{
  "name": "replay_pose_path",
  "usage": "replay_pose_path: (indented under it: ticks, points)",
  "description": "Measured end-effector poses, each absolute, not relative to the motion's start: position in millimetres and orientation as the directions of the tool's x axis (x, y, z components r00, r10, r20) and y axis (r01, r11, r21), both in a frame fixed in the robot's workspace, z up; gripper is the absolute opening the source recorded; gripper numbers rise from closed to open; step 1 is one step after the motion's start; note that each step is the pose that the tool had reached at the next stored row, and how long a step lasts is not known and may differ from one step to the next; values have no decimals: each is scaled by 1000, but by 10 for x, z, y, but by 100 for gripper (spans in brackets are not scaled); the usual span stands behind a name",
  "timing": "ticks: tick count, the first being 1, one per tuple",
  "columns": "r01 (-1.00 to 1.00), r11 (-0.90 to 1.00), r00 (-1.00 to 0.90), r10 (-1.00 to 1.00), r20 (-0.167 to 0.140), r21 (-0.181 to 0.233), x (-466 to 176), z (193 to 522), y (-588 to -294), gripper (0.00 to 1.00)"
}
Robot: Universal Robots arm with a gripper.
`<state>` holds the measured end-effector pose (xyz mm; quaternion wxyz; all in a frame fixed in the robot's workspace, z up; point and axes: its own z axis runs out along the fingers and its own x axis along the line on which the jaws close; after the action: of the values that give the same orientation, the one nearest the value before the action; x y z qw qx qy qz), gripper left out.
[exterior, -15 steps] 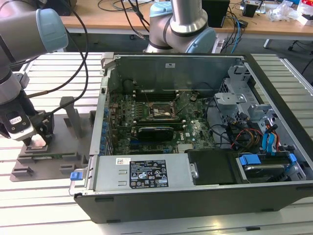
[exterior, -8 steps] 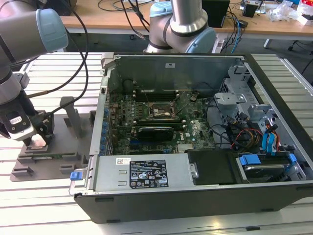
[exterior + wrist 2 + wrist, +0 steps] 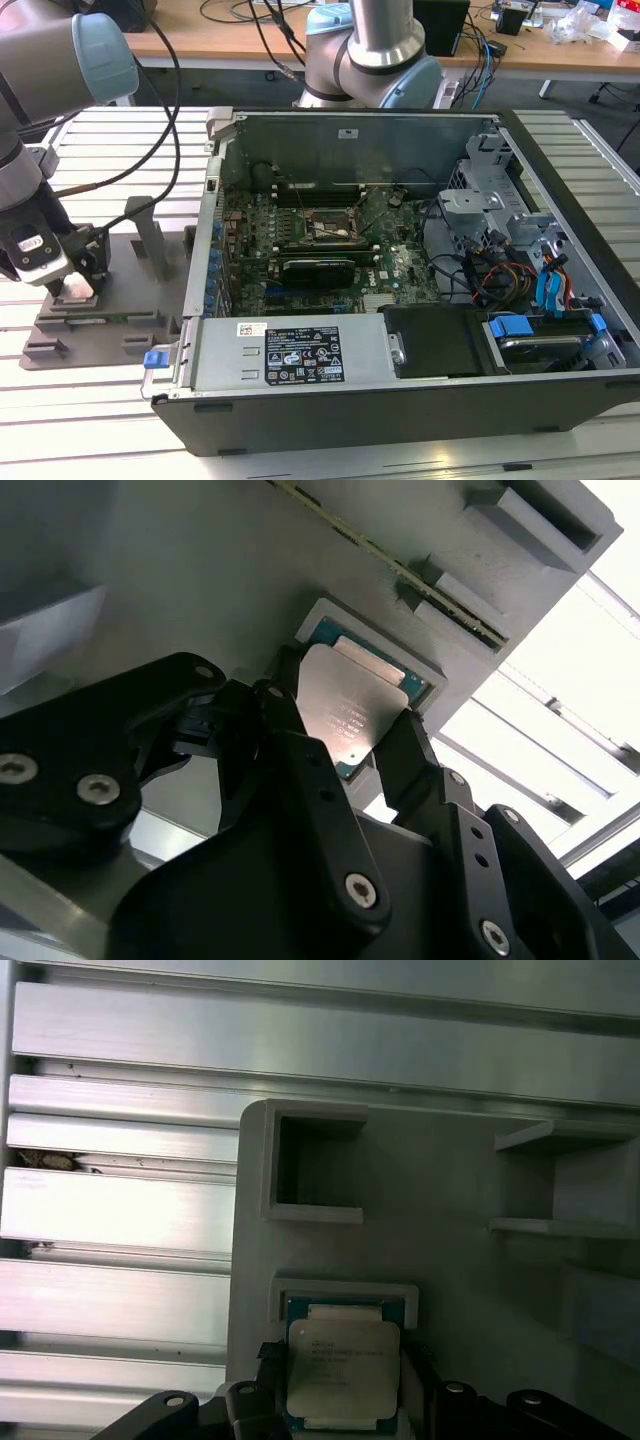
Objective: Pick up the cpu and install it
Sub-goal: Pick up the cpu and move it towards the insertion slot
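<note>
We are pinching the chip by two opposite edges with our gripper over the grey tray; it looks light, stiff and probably fragile underneath

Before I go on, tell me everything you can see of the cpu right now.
The cpu is a flat square chip with a silvery metal top bearing small print, on a blue-green board edged with tan contacts. It lies flat in a shallow raised-rim recess of the grey tray, on the exterior view's left, outside the computer case. In both wrist views the gripper straddles it, a black finger against each opposite side. Whether it has left its seat cannot be told.
</note>
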<state>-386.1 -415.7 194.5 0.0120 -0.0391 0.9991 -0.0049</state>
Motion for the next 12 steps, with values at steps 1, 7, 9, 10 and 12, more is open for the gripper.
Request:
replay_pose_path:
  ticks: [1, 7, 9, 10, 12]
  points:
    - [-78, 997, -997, -78, -23, -11, -3861, 1957, -4157, 55]
    - [-78, 997, -997, -78, -23, -11, -3862, 2028, -4157, 55]
    - [-78, 997, -997, -78, -23, -11, -3862, 2046, -4157, 55]
    - [-78, 997, -997, -78, -23, -11, -3862, 2053, -4157, 55]
    - [-78, 997, -997, -78, -23, -11, -3862, 2067, -4157, 55]
